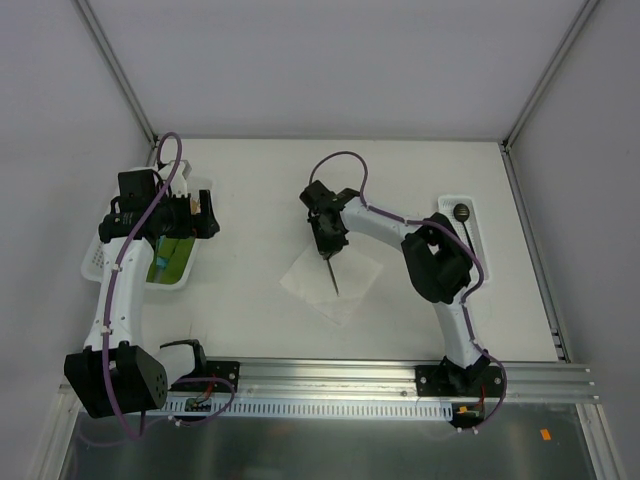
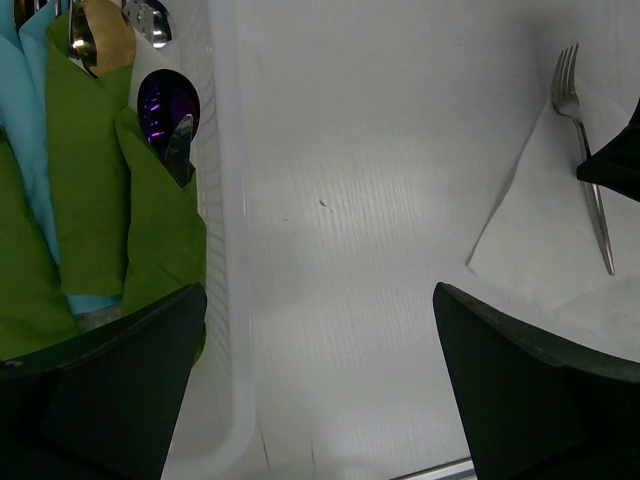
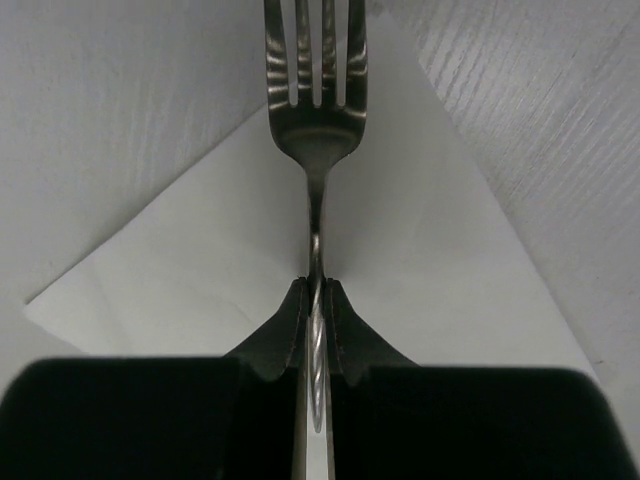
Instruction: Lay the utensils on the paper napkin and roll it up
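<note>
My right tool (image 3: pixel 316 305) is clamped on the fork (image 3: pixel 312 110), mid-handle. I judge it stiff, light and slick. The paper napkin (image 3: pixel 190 270) beneath looks flimsy and likely to shift. My left tool (image 2: pixel 315 340) is spread wide, empty.

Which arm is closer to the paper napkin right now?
Right. The right arm holds the fork over the napkin; the left arm is off left, above the cloth tray.

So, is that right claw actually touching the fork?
Touching. The right wrist view shows the right gripper shut on the fork, its jaws pressed against both sides of the handle with no gap.
</note>
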Controlling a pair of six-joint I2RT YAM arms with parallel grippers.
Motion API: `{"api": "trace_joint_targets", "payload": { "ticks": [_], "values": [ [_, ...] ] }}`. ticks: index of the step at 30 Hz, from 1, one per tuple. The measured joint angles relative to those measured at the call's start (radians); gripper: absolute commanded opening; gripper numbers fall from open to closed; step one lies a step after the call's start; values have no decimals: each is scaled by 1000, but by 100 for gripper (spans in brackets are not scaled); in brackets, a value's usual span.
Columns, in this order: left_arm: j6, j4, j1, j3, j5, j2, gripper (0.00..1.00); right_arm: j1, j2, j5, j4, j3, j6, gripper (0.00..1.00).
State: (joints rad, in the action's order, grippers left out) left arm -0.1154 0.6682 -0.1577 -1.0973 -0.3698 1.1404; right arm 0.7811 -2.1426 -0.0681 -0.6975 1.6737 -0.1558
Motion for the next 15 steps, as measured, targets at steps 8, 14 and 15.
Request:
{"api": "trace_joint_targets", "payload": {
  "ticks": [8,14,15],
  "values": [
    [0,0,0,0,17,0,99,-2,9,-25,43,-56,-104,0],
    [0,0,0,0,23,0,99,-7,34,-32,82,-99,-174,0],
    [0,0,0,0,24,0,99,-7,39,-32,90,-109,-185,0]
  ]
}}
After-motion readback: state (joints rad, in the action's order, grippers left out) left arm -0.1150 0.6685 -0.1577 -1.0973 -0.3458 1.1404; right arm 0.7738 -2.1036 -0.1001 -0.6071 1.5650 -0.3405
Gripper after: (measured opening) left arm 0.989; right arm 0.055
